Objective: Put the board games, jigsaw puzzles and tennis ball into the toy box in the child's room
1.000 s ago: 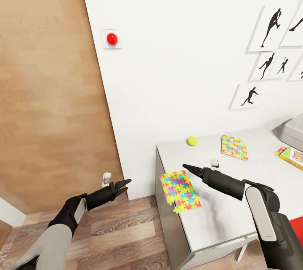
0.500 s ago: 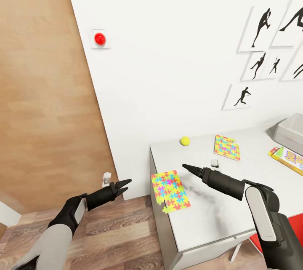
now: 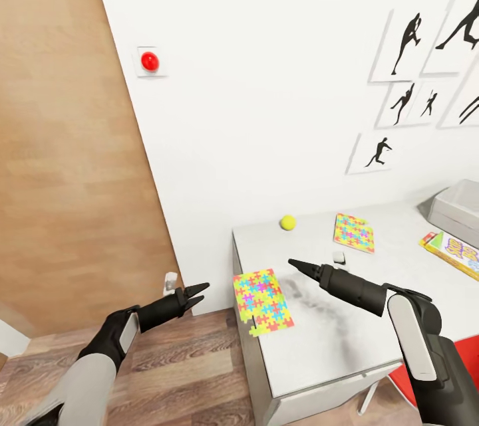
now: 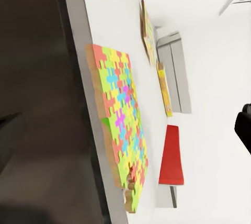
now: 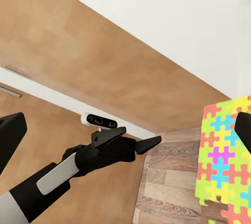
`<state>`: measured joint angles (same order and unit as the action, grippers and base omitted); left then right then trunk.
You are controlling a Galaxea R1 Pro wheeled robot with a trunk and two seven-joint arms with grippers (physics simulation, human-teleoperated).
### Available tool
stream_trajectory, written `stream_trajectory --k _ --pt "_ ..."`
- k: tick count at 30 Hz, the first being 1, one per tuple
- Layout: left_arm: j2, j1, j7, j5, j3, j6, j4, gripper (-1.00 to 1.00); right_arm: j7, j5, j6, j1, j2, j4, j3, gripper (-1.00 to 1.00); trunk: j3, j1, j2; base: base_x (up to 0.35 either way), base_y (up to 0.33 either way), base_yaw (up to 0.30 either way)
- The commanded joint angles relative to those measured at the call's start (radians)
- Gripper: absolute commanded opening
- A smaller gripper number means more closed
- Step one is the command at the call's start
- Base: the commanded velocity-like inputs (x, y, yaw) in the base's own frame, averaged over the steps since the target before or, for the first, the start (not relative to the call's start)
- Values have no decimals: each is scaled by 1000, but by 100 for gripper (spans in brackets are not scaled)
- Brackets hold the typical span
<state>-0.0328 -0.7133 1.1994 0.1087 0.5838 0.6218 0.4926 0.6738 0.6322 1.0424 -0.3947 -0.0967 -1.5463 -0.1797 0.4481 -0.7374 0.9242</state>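
Our left gripper [image 3: 198, 293] hangs off the table [image 3: 346, 339] — jaws open, empty. Our right gripper [image 3: 294, 263] hovers wide open beside the near jigsaw puzzle [image 3: 262, 300] overhanging the edge.

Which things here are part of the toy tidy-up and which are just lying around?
Job: near puzzle, far puzzle, tennis ball, board game, toy box.
Lying about: wall pictures, red button, red chair.

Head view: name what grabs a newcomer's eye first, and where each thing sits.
The bright multicoloured jigsaw puzzle at the white table's near corner, overhanging the edge, stands out most. Behind it a yellow tennis ball sits near the wall, beside a second jigsaw puzzle. A red button marks the wall by the wooden door.
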Motion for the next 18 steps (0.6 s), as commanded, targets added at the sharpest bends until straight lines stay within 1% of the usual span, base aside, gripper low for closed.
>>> stream_trajectory --k 1,5,9,11,18 --pt "-1 -1 7 11 8 9 1 100 6 -5 5 -1 0 0 -1 100 1 0 1 0 -13 0" --pt "-1 -1 7 11 8 9 1 100 5 -7 5 0 0 0 0 100 1 0 1 0 -55 0" --pt "-1 -1 8 10 8 7 1 100 2 -11 5 -1 0 0 0 100 1 0 1 0 -182 0" --pt "-1 -1 8 10 8 7 1 100 2 -12 5 -1 0 0 0 100 1 0 1 0 -87 0" --pt "-1 -1 7 9 9 7 1 100 1 -12 5 -1 0 -1 3 100 1 0 1 0 -23 0"
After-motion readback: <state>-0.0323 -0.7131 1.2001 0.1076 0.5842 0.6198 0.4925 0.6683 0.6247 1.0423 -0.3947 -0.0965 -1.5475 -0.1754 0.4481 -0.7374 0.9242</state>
